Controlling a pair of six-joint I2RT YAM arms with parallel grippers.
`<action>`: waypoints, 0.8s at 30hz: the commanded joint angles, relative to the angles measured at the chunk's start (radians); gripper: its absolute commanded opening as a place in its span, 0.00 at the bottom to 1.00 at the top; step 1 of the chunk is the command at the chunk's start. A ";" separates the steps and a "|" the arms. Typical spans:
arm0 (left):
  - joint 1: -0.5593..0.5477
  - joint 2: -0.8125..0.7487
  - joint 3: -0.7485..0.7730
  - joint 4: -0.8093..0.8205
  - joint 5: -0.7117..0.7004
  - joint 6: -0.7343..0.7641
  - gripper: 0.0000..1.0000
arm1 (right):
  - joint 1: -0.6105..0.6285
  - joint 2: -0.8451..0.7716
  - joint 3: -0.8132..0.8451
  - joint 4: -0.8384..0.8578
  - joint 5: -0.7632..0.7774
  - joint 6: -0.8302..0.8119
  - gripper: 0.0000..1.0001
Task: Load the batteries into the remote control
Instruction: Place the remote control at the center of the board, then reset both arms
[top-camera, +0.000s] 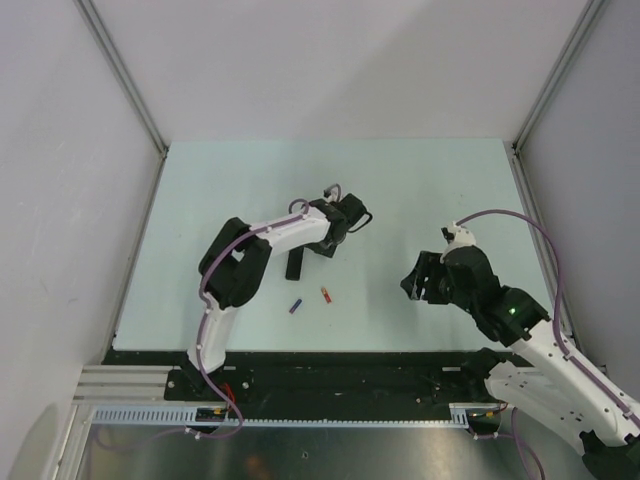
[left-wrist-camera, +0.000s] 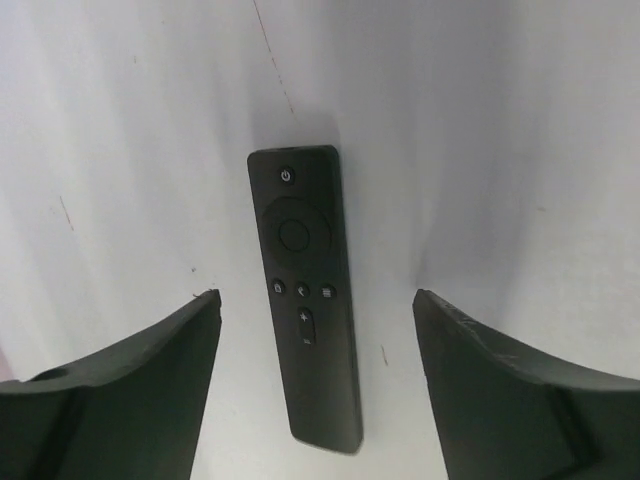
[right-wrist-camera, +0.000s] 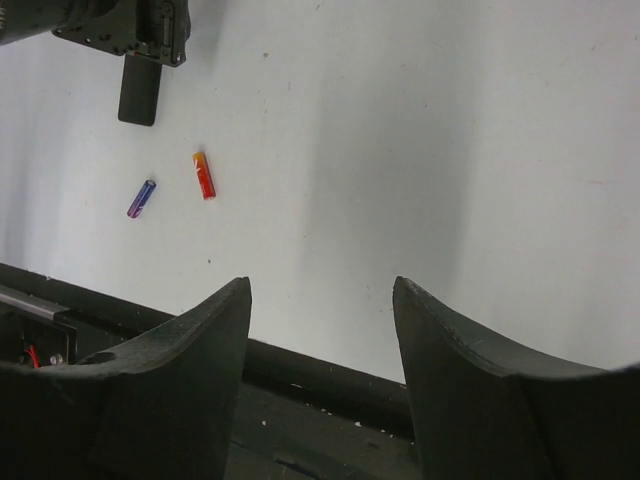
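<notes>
A pale green table (top-camera: 420, 190) (white walls (top-camera: 340, 60) on three sides) ends at a black rail (top-camera: 330, 365).

Pale table (top-camera: 420, 190) enclosed by plain white walls (top-camera: 330, 60), evenly lit

You have soft, even light in the top view, and the table (top-camera: 420, 190) looks pale and flat. In your left wrist view the remote control (left-wrist-camera: 305, 300) is sharp, while the near fingers (left-wrist-camera: 130, 400) are dark and soft-edged. Broad grey shadow bands cross both wrist views.
</notes>
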 joint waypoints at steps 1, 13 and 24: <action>-0.015 -0.174 0.009 0.013 0.053 -0.010 0.83 | -0.004 -0.018 0.045 -0.005 0.033 0.002 0.64; 0.308 -1.096 -0.643 0.372 0.536 -0.139 1.00 | 0.001 -0.048 0.020 0.051 0.045 -0.017 0.64; 0.325 -1.299 -0.826 0.408 0.530 -0.292 0.98 | 0.017 -0.044 0.006 0.127 0.059 -0.002 0.65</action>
